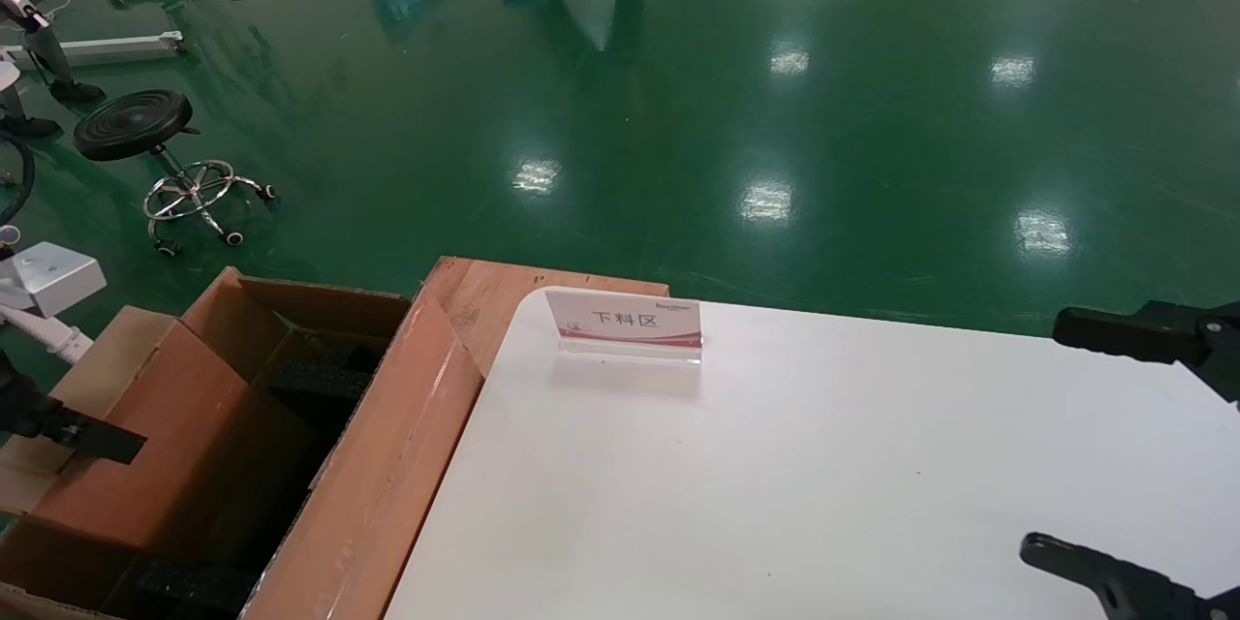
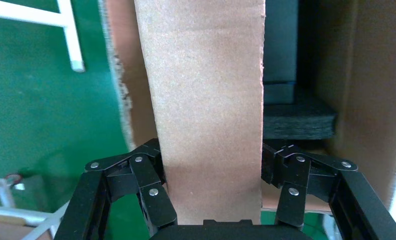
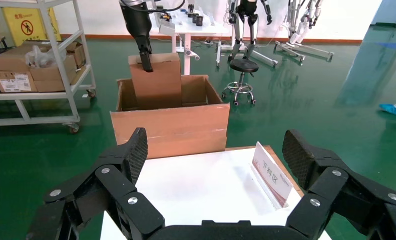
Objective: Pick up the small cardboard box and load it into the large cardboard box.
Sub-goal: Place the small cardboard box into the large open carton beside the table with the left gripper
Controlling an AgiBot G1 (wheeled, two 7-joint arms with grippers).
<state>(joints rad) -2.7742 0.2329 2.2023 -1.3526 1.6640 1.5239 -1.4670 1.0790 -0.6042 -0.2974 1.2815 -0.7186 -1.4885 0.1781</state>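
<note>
Here left claw (image 2: pixel 211 200) clamps small cardboard box (image 2: pixel 206 100), lower part hidden inside large cardboard box (image 1: pixel 378 465); right claw (image 3: pixel 213 165) released.

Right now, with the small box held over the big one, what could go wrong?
The left gripper grips the small cardboard box only at its top edge, so it may slip or tilt. Black foam pads inside the large cardboard box could stop it seating flat. The right gripper waits open over the white table.

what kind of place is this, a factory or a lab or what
Probably a robotics test hall or workshop: a glossy green floor, a table sign marking an unloading zone, and humanoid robot frames on stands along the far wall, beside a shelving cart of cartons.
</note>
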